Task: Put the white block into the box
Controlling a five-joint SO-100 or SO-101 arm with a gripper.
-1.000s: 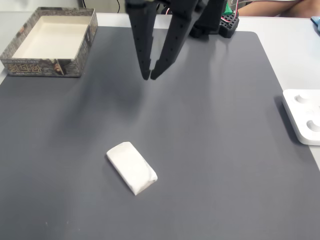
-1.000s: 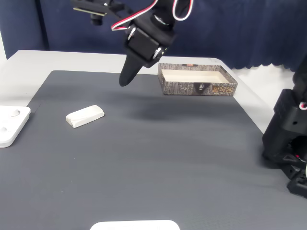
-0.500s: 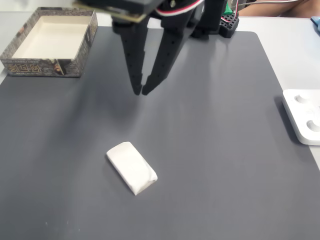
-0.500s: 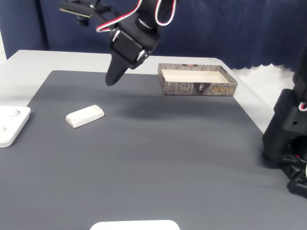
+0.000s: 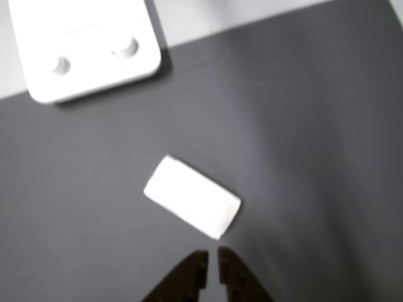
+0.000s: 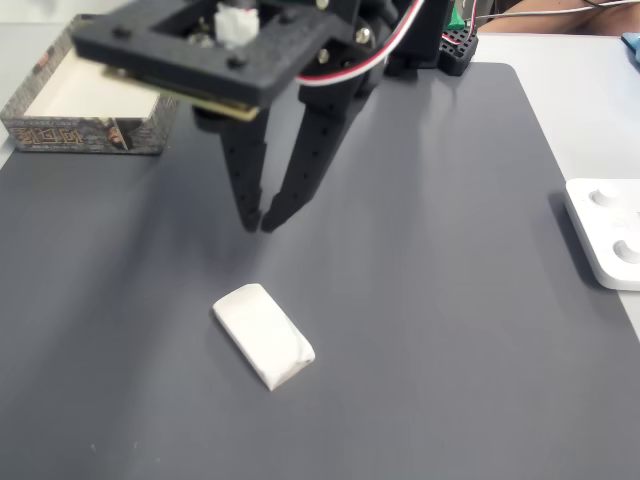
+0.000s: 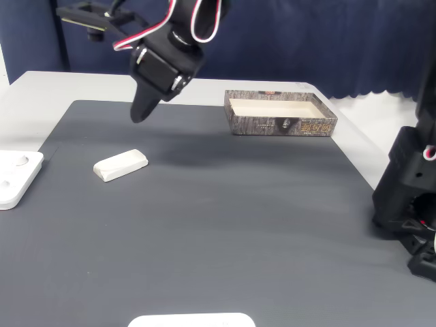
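White block is lying flat on the grey mat, well apart from the box | your gripper is hovering above the block, tips nearly pressed together, carrying nothing | you're facing the grasp, carry and drop.

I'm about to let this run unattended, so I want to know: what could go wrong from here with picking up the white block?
1. The gripper hangs above the mat with its jaws nearly closed; unless they open, they would probably push the white block instead of straddling it.
2. The block lies diagonally, so jaws closing across its corners might twist it away.
3. The box sits far across the mat, so a weak grip could drop the block during the carry.
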